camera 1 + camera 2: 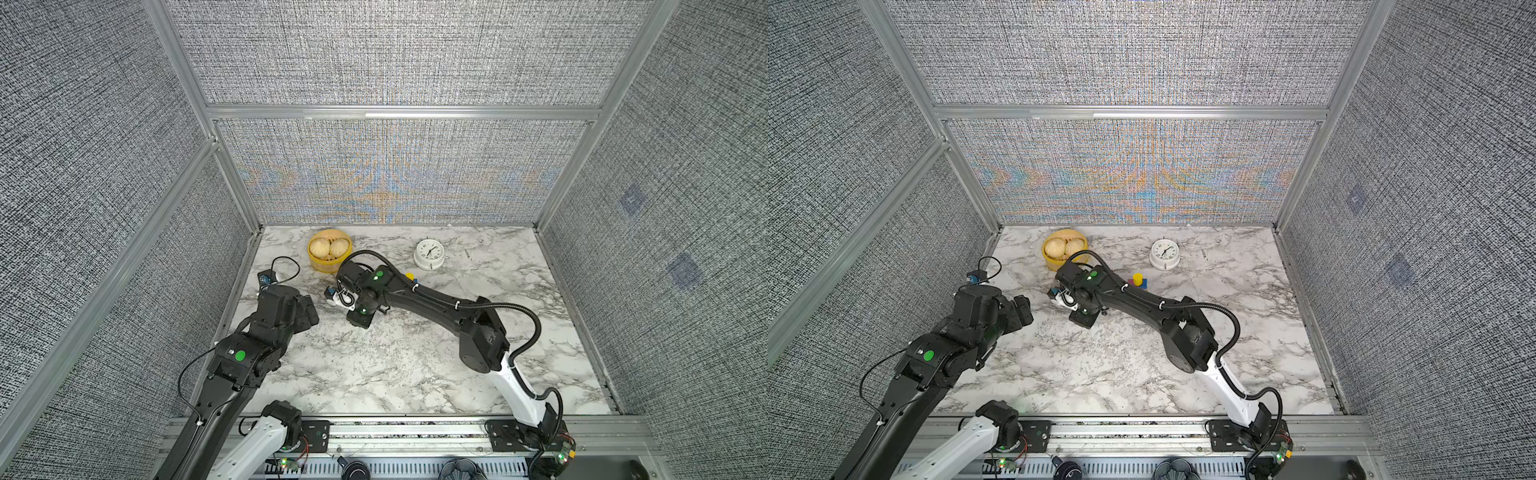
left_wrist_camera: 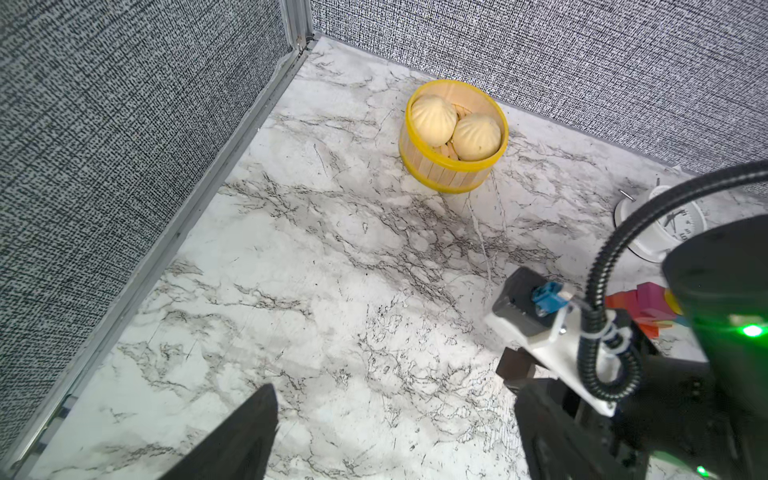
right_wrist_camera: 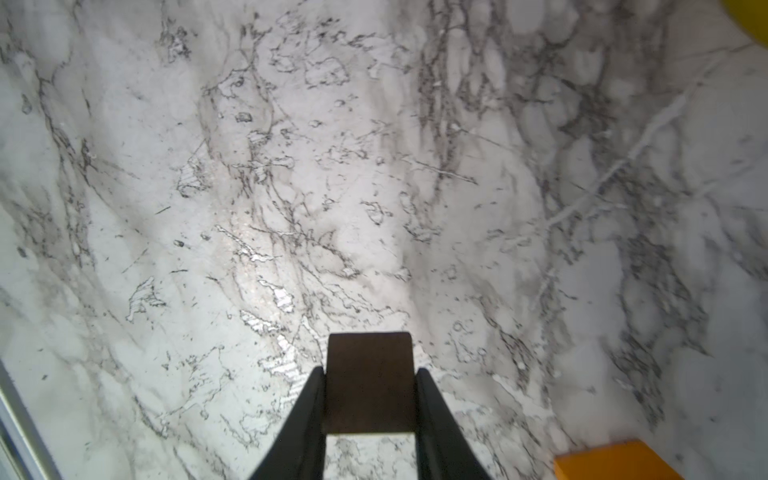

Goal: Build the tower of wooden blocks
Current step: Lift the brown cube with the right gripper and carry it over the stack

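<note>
My right gripper (image 3: 370,372) is shut on a dark brown wood block (image 3: 369,382), held just above the marble; the same block (image 2: 515,368) shows under that arm's wrist in the left wrist view. A small stack of wood blocks stands behind the right arm: a yellow cylinder (image 1: 1137,277) on pink and blue pieces, with red, pink and orange blocks (image 2: 640,303) partly hidden. An orange block (image 3: 615,461) lies near the held one. My left gripper (image 2: 399,390) is open over bare marble at the left, holding nothing.
A yellow steamer basket (image 1: 329,266) with two buns stands at the back left, and a white alarm clock (image 1: 429,253) at the back middle. Grey fabric walls and metal rails enclose the marble table (image 1: 395,374). The right arm reaches across the middle.
</note>
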